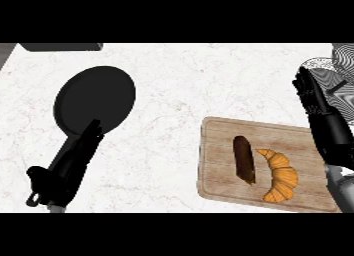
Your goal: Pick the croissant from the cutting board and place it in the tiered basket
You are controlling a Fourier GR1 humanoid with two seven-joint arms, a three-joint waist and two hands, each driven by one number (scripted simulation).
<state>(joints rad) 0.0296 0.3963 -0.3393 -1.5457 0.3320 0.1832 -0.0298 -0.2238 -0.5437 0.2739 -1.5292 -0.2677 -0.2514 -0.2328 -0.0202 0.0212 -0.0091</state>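
- Right hand [324, 117] comes in along the right edge, fingers straight and extended toward the far side; holds nothing, touches nothing I can make out. It sits above the right end of the cutting board [224, 160], with its fingertips against the patterned tiered basket [350, 60] at far right; contact there cannot be confirmed.
- Left hand [69, 160] shows at lower left, fingers straight and relaxed, lying partly over a round black frying pan [99, 95]. Resting, empty.
- Croissant [279, 175] lies on the near right part of the board, not yet picked. It is just left of the right forearm.
- Dark brown oblong item [243, 159] lies just beside the croissant on its left, nearly touching at the croissant's far tip.
- Risk, as I judge it: closing on the croissant from the right could nudge or catch the brown item too, since the two lie so close.
- Further risk: the hand is already past the croissant toward the basket, so it must draw back near; a wrist sweep could shove the croissant along the board.
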